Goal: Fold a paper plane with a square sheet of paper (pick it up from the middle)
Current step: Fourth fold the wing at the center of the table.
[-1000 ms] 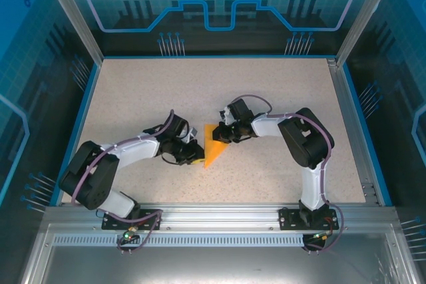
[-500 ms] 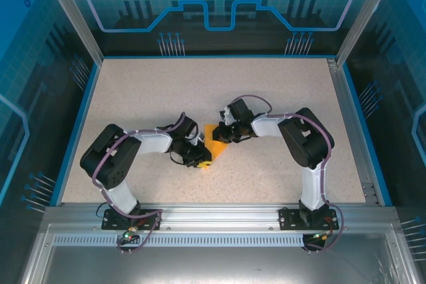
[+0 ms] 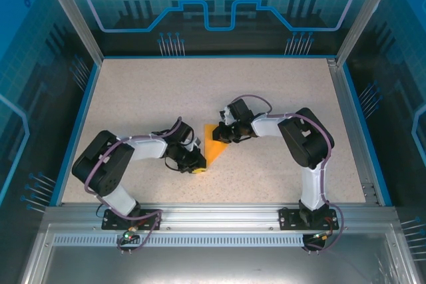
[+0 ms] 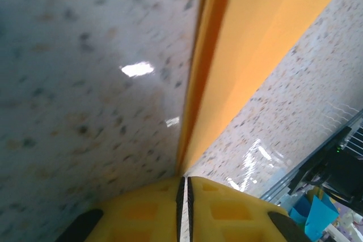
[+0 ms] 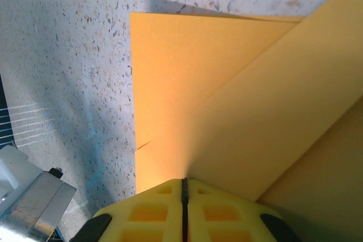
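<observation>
— Desk [image 3: 279, 84] first: speckled beige, blue-edged, seen from the overhead camera; what stands on it?
— Two arms, bolted to the metal rail [image 3: 219, 212] at its near edge; the left arm [image 3: 143, 145] lies low and reaches rightward; the right arm [image 3: 303, 139] rises from its base, folds over and reaches leftward; both end near the middle of the desk.
— And the orange paper [image 3: 213, 151]?
— It lies flat near the desk's middle, between the two wrists; from above it reads as a triangle, long edge on the left, one corner pointing right, another toward the near edge; the right wrist view shows one flap folded over another, a diagonal edge crossing the surface.
— Where is the left gripper [image 3: 197, 167]?
— At the paper's near corner; in its wrist view the yellow fingers [image 4: 142, 213] are slightly apart, a narrow gap between them; the paper's layered long edge runs straight up to that gap; whether the tip is pinched there I cannot tell.
— The right gripper [image 3: 221, 136]?
— Over the paper's far part; its fingers [image 5: 147, 213] are closed against each other, the folded surface reaching right under their tips.
</observation>
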`<state>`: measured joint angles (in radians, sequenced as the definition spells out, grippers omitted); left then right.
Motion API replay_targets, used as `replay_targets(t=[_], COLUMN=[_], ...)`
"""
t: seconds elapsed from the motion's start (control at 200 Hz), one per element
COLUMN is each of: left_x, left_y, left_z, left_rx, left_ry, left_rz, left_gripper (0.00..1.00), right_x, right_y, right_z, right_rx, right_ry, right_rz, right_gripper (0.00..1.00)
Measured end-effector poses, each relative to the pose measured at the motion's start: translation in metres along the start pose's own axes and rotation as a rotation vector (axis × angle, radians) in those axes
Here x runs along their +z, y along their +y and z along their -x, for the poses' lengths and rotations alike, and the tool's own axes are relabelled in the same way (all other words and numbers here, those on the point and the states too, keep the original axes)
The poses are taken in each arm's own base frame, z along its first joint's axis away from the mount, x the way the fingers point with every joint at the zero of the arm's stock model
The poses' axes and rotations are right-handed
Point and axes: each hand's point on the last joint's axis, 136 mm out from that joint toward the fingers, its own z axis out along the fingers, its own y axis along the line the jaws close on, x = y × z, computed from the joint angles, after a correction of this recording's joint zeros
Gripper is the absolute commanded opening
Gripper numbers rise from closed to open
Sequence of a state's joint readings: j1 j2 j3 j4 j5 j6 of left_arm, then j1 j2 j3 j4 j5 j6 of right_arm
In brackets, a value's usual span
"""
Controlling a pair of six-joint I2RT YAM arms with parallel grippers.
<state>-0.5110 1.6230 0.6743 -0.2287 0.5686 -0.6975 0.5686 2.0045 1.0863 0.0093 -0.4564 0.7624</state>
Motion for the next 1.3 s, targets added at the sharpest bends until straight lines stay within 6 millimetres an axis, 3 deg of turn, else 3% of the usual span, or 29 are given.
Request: replay_targets(t=[0.205,0.44,0.615,0.755,0.93,1.3], left_x=[-0.018,-0.034,-0.024,-0.009,0.006,0.008], left_y=[0.004,-0.040,-0.063,-0.056,-0.029,-0.026], left_z=[-0.007,0.021,0.046,0.057,0.062,0.061], left_rx=[-0.010,0.040,0.058,0.029,-0.021,0.034], left_ry=[-0.046,-0.137,-0.160,-0.151,-0.142,-0.181], left_rz=[0.045,-0.034,-0.071,-0.045,0.046,0.007], left_gripper=[0.19,0.24,0.23,0.15,0.05,0.00], right_x=[0.000,0.000,0.000,0.000,0.000,-0.006], right_y=[0.000,0.000,0.000,0.000,0.001,0.001], right_z=[0.000,0.000,0.000,0.000,0.001,0.008], right_rx=[0.001,0.004,0.007,0.009,0.013,0.001], right_ry=[0.000,0.000,0.001,0.001,0.001,0.003], right_rz=[0.000,0.001,0.003,0.004,0.004,-0.047], right_gripper=[0.10,0.10,0.10,0.10,0.10,0.12])
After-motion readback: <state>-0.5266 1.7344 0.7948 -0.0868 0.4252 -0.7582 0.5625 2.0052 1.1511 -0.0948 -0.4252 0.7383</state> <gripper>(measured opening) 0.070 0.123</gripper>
